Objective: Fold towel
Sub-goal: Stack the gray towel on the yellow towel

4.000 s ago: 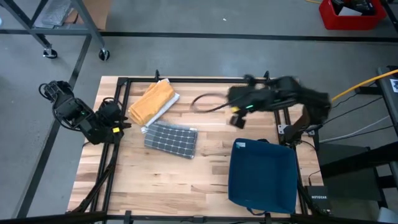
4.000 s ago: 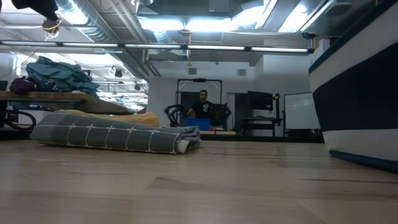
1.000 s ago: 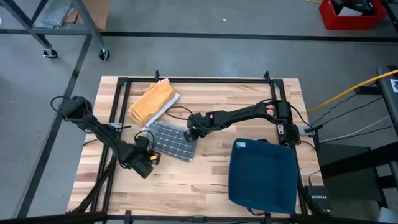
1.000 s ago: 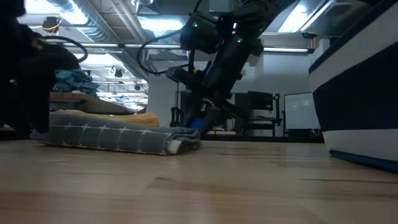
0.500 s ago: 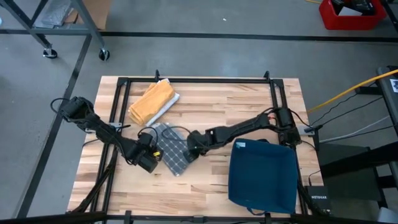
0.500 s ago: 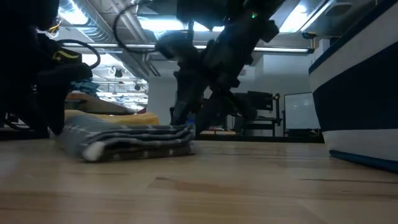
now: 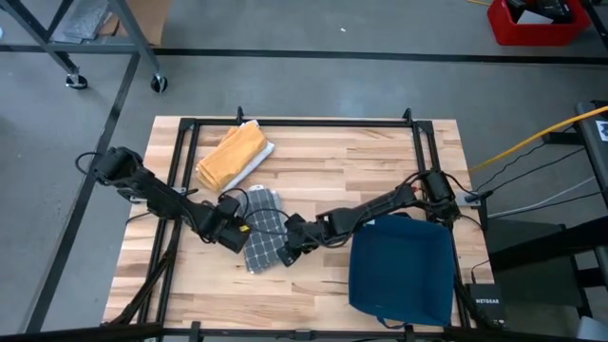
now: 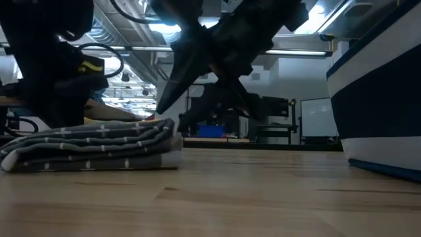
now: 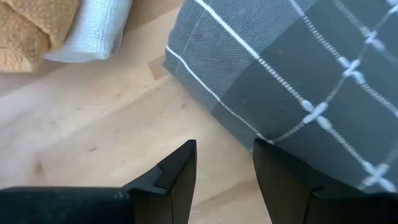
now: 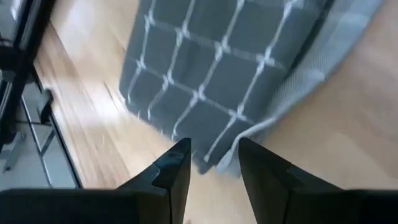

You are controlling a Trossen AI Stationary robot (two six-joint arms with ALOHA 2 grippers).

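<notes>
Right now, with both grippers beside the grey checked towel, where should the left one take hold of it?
Probably at the near corner of the grey checked towel, coming low from the bare wood side. The left gripper stands open with that edge just ahead of one finger, and the towel lies flat in stacked layers, so a level approach could catch the edge. The right gripper waits at the opposite edge.

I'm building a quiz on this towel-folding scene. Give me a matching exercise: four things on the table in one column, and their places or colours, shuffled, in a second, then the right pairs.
Things:
1. grey checked towel
2. orange towel
3. blue bin
4. left gripper

Descriptions:
A. at the grey towel's left edge
B. near the table's far left corner, beside a white cloth
C. at the table's near right corner
D. between the two grippers

Pairs: 1-D, 2-B, 3-C, 4-A
</notes>
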